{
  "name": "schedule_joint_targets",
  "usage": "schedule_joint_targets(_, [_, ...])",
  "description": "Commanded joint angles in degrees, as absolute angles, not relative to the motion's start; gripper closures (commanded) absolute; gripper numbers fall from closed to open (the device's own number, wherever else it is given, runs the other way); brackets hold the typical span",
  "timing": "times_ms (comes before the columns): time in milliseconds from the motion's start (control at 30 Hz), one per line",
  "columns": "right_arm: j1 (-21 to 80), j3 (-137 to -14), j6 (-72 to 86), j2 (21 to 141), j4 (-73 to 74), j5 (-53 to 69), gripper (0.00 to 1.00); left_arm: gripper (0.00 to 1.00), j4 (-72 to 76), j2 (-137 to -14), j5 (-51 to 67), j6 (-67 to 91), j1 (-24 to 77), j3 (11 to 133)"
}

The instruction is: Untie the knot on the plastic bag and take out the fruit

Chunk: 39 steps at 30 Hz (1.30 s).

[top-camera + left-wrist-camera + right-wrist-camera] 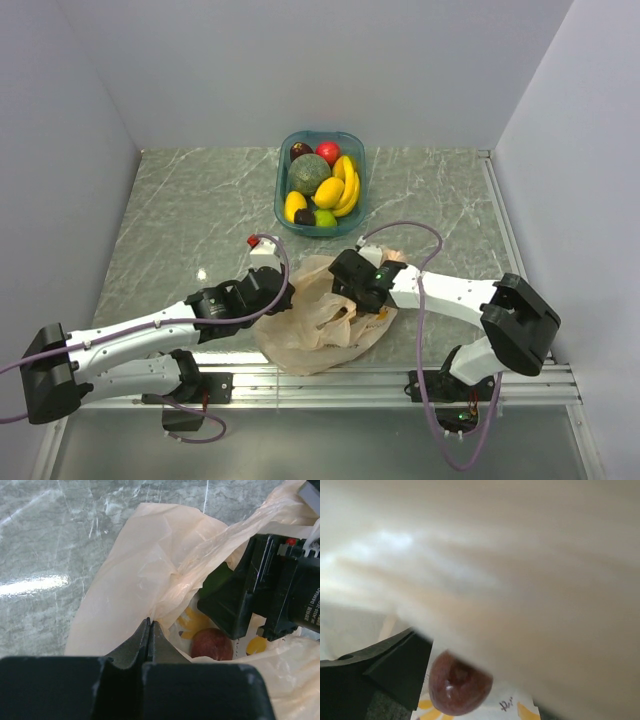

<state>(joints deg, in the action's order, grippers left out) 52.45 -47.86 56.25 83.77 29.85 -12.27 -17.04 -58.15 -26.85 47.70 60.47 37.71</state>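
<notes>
The plastic bag (315, 325) lies crumpled at the table's front middle with its mouth gaping; no knot shows. My left gripper (270, 290) is shut on the bag's rim film (150, 621) and holds it up. My right gripper (368, 300) reaches into the mouth; in the left wrist view it is the black body (235, 605). Its left finger (385, 665) shows wide of centre and the other is hidden by film. A round red-brown fruit (460, 684) lies inside, just beside that finger, and also shows in the left wrist view (212, 644).
A blue tub (283, 180) at the back middle holds a green melon (310, 172), bananas (347, 182), a red apple (327, 152), a lime (325, 217) and small fruits. A small white block with a red tip (260, 244) is mounted on my left wrist. White walls enclose the table.
</notes>
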Motion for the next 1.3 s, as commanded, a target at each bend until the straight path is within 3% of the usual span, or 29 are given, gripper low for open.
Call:
schedule_joint_targets(0, [51.94, -48.52, 58.88, 82.45, 26.46, -16.87, 0.22, 1.00, -16.00, -56.78, -27.42, 48.34, 60.64, 37.27])
schedule_joint_targets(200, [51.33, -47.37, 61.79, 83.84, 24.70, -18.81, 0.23, 1.00, -15.29, -57.48, -26.72, 48.34, 60.64, 37.26])
schedule_joint_targets(333, [51.33, -47.55, 61.17, 85.26, 25.31, -18.11, 0.39, 0.99, -14.94, -57.66, -26.54, 48.25, 60.64, 37.35])
schedule_joint_targets(433, [51.33, -46.76, 59.69, 82.71, 25.49, -17.67, 0.63, 1.00, -15.20, -57.22, -26.81, 48.52, 60.64, 37.00])
schedule_joint_targets(533, [51.24, -46.15, 56.19, 78.23, 25.32, -16.88, 0.77, 0.99, -15.38, -56.87, -27.77, 48.34, 60.64, 36.83])
schedule_joint_targets(733, [51.33, -43.17, 42.84, 67.34, 20.23, -9.24, 0.90, 0.99, -16.87, -57.30, -31.11, 47.81, 60.64, 37.88])
schedule_joint_targets(1000, [51.24, -38.94, 28.67, 52.66, 15.12, -0.09, 0.91, 1.00, -18.01, -58.97, -34.54, 46.50, 60.64, 39.90])
schedule_joint_targets(1267, [50.89, -42.53, 25.41, 44.56, 13.18, -10.17, 0.93, 0.99, -13.81, -58.98, -30.07, 43.60, 60.64, 37.10])
